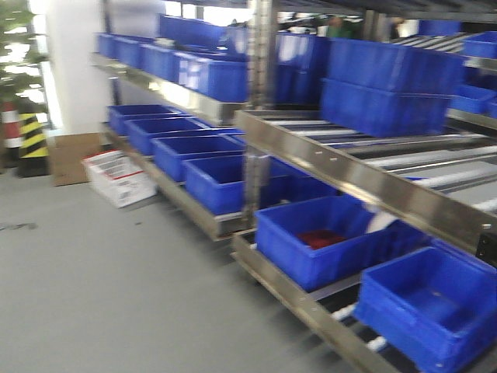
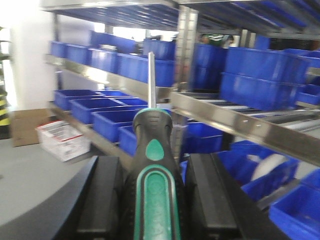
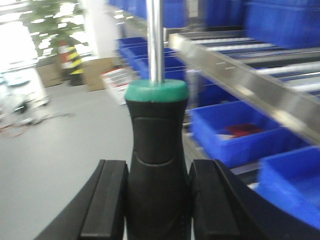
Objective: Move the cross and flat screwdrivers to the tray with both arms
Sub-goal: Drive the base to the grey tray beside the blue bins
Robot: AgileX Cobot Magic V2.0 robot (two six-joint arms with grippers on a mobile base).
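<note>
In the left wrist view my left gripper (image 2: 156,192) is shut on a screwdriver (image 2: 154,165) with a black handle and green inlay; its thin steel shaft points up and away toward the shelves. In the right wrist view my right gripper (image 3: 157,197) is shut on the other screwdriver (image 3: 156,135), black-handled with a green collar, its steel shaft running up out of the frame. Both black fingers press the handle sides in each view. The grey metal tray is out of view. Neither gripper shows in the front view.
Steel roller racks (image 1: 349,163) hold several deep blue bins (image 1: 314,241) on upper and lower levels, to the right and ahead. A white carton (image 1: 120,177) and a brown cardboard box (image 1: 71,155) lie on the grey floor at left, near a yellow-black striped post (image 1: 33,140).
</note>
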